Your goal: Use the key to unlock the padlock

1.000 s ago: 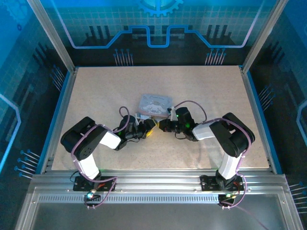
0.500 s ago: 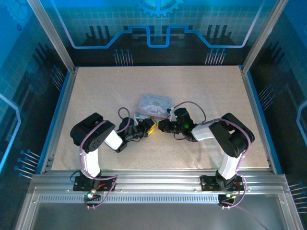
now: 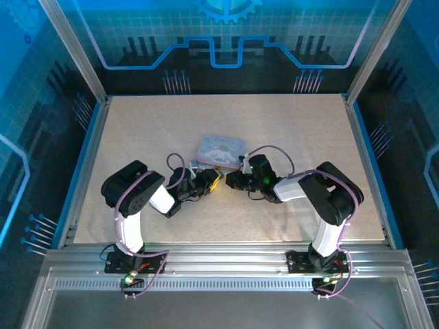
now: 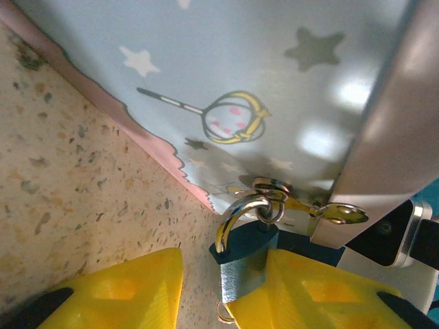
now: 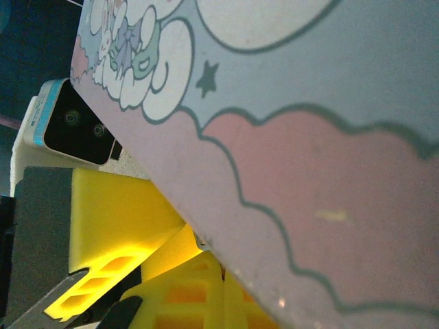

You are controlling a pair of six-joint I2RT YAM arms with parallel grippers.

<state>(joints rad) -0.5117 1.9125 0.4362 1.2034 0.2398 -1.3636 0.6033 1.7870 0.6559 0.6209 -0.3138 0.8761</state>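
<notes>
The padlock (image 4: 248, 266), dark-topped with a silvery body, hangs by its shackle (image 4: 235, 216) from a ring on the pale blue tin's (image 4: 226, 75) clasp. My left gripper (image 4: 218, 274) is open around it. The lock rests against the right yellow finger (image 4: 322, 288), and a gap separates it from the left finger (image 4: 123, 288). A small wire ring (image 4: 223, 313) pokes out under the lock. My right gripper (image 5: 221, 274) is shut, its tips against the tin's edge (image 5: 288, 205), where a tiny silvery bit (image 5: 203, 242) shows. I cannot tell whether that bit is the key. From above, both grippers (image 3: 215, 179) (image 3: 230, 179) meet just in front of the tin (image 3: 221, 147).
The speckled tabletop (image 3: 137, 130) is bounded by aluminium frame rails (image 3: 226, 257) at the front and posts at the sides. The two wrists sit almost nose to nose, with cables looping over them.
My left arm has pushed its gripper forward toward the tin, and its jaws have narrowed around the padlock. The right gripper has stayed shut and has barely shifted.
</notes>
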